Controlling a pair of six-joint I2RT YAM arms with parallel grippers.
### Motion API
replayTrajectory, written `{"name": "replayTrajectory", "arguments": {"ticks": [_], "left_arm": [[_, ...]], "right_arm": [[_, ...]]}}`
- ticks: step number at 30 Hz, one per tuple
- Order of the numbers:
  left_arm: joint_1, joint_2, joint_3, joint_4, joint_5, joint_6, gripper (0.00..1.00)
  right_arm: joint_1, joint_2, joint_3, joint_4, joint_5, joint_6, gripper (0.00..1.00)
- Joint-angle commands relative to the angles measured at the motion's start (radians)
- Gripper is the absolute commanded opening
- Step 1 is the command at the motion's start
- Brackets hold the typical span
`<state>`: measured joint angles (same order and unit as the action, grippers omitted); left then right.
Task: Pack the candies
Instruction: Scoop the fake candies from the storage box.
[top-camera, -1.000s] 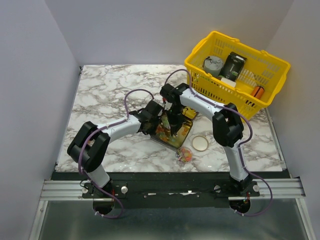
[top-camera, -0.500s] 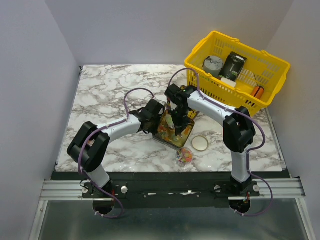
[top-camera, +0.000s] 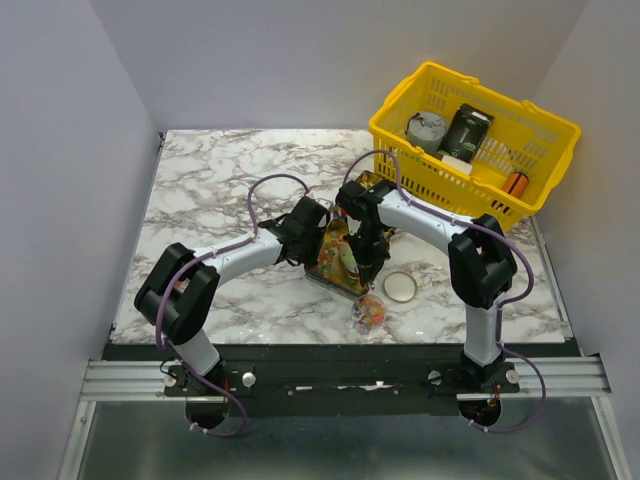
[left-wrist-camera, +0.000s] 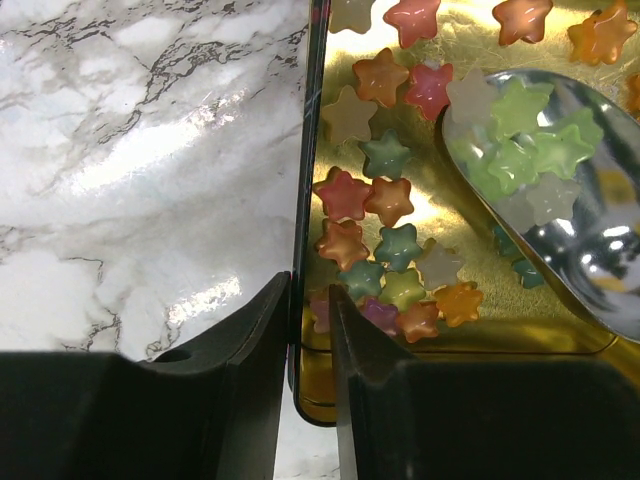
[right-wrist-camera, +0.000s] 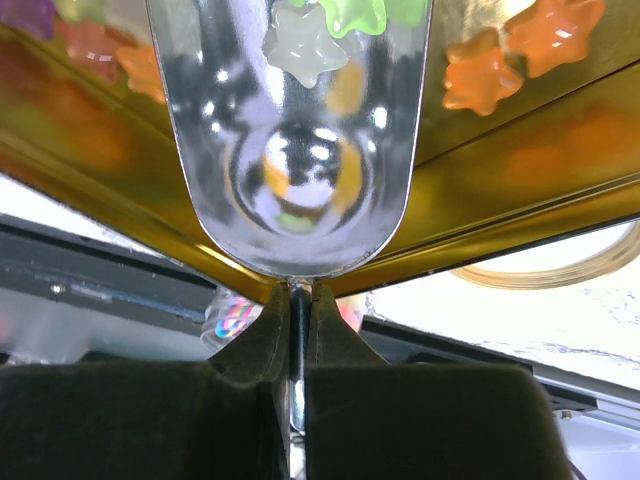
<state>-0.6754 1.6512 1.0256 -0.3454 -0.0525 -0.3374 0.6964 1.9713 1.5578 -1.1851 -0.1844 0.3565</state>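
The candies (left-wrist-camera: 365, 205) are small translucent star shapes in orange, red, green, white and purple, lying in a gold tray (left-wrist-camera: 312, 120). My left gripper (left-wrist-camera: 310, 290) is slightly open around the tray's left rim, one finger outside and one inside. My right gripper (right-wrist-camera: 295, 300) is shut on the thin handle of a shiny metal scoop (right-wrist-camera: 300, 180). The scoop holds a few green and white stars (right-wrist-camera: 310, 40) over the tray. From above, both grippers meet at the tray (top-camera: 330, 272) in mid-table, left gripper (top-camera: 318, 228) on its left and right gripper (top-camera: 362, 250) over it.
A small clear jar (top-camera: 368, 312) with colourful sweets stands just in front of the tray. Its round lid (top-camera: 400, 286) lies to the right. A yellow basket (top-camera: 470, 150) with a can, a dark box and an orange cylinder stands at the back right.
My right gripper has swung with the scoop from the tray's middle toward its near end. My left gripper has stayed on the tray's rim, and the tray looks narrower from above.
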Motion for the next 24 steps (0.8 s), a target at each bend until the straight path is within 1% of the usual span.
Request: {"name": "replayTrajectory", "arguments": {"ticks": [1,5,11,16,18,21,24], "left_arm": [[0.004,-0.013,0.021,0.013,-0.012,-0.006,0.29],[0.004,-0.010,0.027,0.002,-0.023,-0.005,0.25],[0.005,-0.005,0.028,0.008,-0.029,-0.003,0.22],[0.005,-0.008,0.021,0.000,-0.030,0.000,0.17],[0.007,-0.011,0.014,0.002,-0.029,0.003,0.12],[0.005,-0.014,0.007,0.003,-0.027,0.001,0.01],[0.005,-0.014,0.005,0.003,-0.023,0.001,0.00]], "right_arm": [[-0.003,-0.009,0.018,-0.033,-0.062,-0.039,0.01],[-0.003,-0.003,0.019,-0.044,-0.128,-0.065,0.01],[-0.003,0.009,-0.008,-0.062,-0.138,-0.103,0.01],[-0.012,0.113,0.069,-0.053,-0.162,-0.105,0.01],[-0.020,0.144,0.108,-0.051,-0.161,-0.103,0.01],[-0.038,0.216,0.191,-0.056,-0.167,-0.100,0.01],[-0.063,0.262,0.242,-0.056,-0.167,-0.090,0.01]]}}
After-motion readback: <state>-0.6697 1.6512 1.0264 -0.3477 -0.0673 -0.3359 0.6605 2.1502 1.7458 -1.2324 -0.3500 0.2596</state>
